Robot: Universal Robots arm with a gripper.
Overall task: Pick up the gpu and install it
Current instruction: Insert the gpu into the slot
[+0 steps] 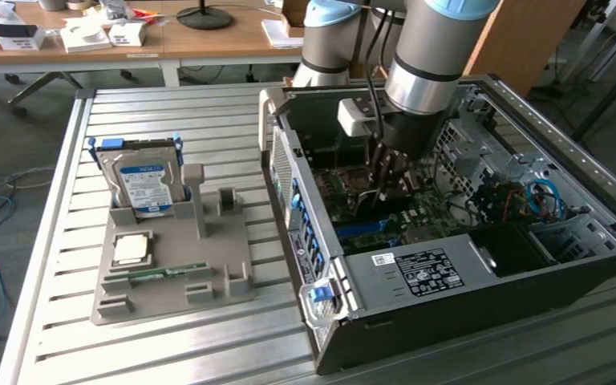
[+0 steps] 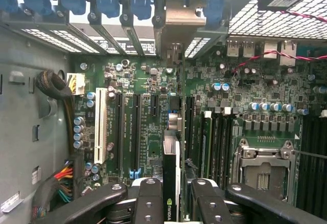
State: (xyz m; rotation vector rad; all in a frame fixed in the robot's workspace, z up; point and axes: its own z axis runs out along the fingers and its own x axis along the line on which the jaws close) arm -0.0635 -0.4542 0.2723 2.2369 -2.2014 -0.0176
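My gripper (image 2: 176, 203) is down inside the open computer case (image 1: 447, 269) and shut on the gpu (image 2: 171, 157). In the wrist view the card shows edge-on between the two black fingers (image 2: 148, 201). Its grey metal end bracket (image 2: 179, 22) reaches the row of rear slot openings. The card stands over the green motherboard (image 2: 153, 81), among the long black expansion slots (image 2: 135, 127); I cannot tell whether it is seated in one. In the exterior view the gripper (image 1: 387, 180) points straight down over the board, and its fingers hide most of the card.
A grey holder (image 1: 174, 265) on the slatted metal table, at the exterior view's left, carries a silver hard drive (image 1: 142, 183), a square processor (image 1: 131, 249) and a green memory stick (image 1: 164, 273). Cable bundles (image 2: 53, 86) and the CPU socket (image 2: 265, 168) lie clear of the card.
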